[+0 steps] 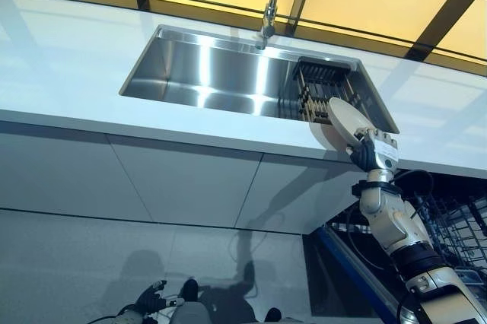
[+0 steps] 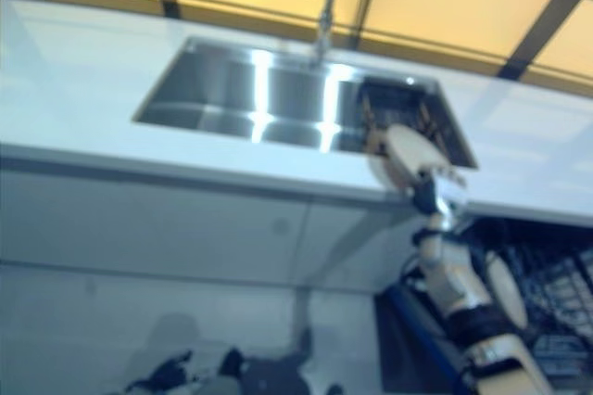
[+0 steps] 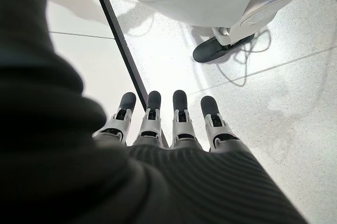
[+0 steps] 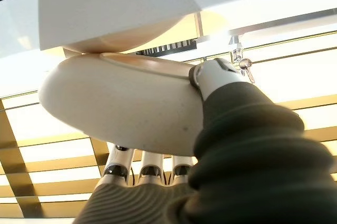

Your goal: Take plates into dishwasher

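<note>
The left hand hangs low, far below and to the left of the sink, but well above the floor; in its own wrist view its fingers are straight and side by side, and they hold nothing. The sink itself is a steel basin set into the white counter, with the faucet standing at its back edge. Inside the right part of the sink sits a dark dish rack. Just at the right front corner of the sink is the plate — pale, round, tilted up on its edge above the counter's front. The right hand is clamped on it from below: the thumb presses on one face and the fingers lie on the other face. Below the counter, to the right of the sink, the dishwasher stands open — its wire rack shows behind the right arm.
</note>
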